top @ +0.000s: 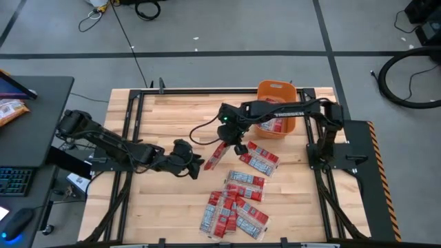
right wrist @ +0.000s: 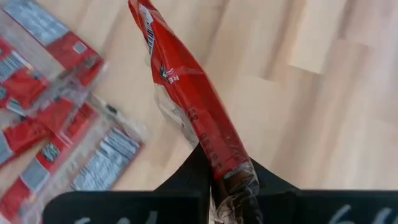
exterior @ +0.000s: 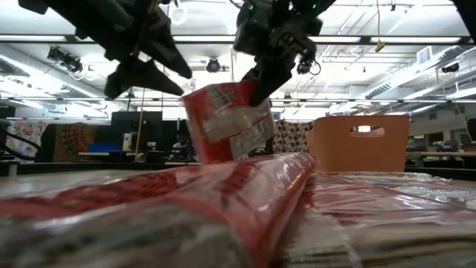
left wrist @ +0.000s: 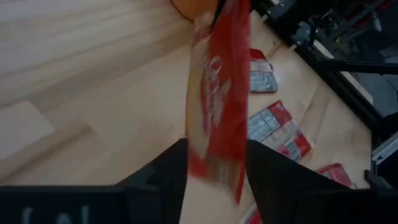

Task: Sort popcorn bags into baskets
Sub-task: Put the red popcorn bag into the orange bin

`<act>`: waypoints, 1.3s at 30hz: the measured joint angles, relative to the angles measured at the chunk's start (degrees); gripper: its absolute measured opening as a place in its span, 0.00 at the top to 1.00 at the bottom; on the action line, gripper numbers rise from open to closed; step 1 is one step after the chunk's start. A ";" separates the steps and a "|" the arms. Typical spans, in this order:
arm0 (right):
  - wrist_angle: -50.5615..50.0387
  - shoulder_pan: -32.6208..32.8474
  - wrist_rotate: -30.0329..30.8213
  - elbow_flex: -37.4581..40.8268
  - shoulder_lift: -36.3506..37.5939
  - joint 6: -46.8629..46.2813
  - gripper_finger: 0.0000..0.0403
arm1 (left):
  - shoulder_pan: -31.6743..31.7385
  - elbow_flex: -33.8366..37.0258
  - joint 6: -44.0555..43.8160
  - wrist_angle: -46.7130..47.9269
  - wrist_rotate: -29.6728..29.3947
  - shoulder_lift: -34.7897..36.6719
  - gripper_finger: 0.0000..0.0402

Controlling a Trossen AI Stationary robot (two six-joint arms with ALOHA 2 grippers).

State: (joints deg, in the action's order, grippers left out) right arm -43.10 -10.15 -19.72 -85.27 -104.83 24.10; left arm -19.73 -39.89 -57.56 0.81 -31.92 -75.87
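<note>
One red popcorn bag [top: 217,157] with a pale label hangs slanted between both grippers near the table's middle. My right gripper [top: 231,146] is shut on its upper end. My left gripper [left wrist: 214,152] is open, its fingers standing on either side of the bag's lower end [left wrist: 214,168]. The orange basket [top: 277,93] stands at the far edge with a bag [top: 273,126] inside. Several more bags lie flat: one [top: 260,157] near the basket, one [top: 244,182] below it, and a pile [top: 231,212] near the front edge. My right gripper pinches the bag's upper end [right wrist: 225,163] between its two fingers, coming from above. The bag hangs tilted below the fingers, slanting toward the left arm. My left gripper: its fingers [left wrist: 174,174] flank the bag's lower end at a downward slant from the table's left; whether they touch it, I cannot tell.
The table's left half [top: 158,117] is bare wood. A black frame rail [top: 207,89] runs along the table's edges. In the low view, flat bags [exterior: 223,201] fill the foreground and hide the held bag's bottom. The basket [exterior: 361,141] stands behind them to the right.
</note>
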 joint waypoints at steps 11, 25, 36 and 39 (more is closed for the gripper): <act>-5.61 -1.99 21.44 0.00 12.57 0.09 0.92 | 3.47 -0.07 -0.04 4.57 -1.33 5.81 0.56; -19.32 -9.82 44.67 0.00 25.53 -2.57 0.92 | 7.38 -0.04 3.92 -4.84 -1.31 6.68 0.56; -28.96 -17.59 34.14 0.00 28.95 3.32 0.92 | 7.68 -0.04 8.89 -5.21 0.05 6.68 0.56; -31.63 -20.31 25.04 0.00 29.08 9.32 0.92 | 7.68 -0.04 9.36 -5.21 1.00 6.68 0.56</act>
State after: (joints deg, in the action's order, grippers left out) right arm -74.73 -30.47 5.32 -85.27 -75.75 33.42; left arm -12.05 -39.92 -48.20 -4.40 -30.92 -69.20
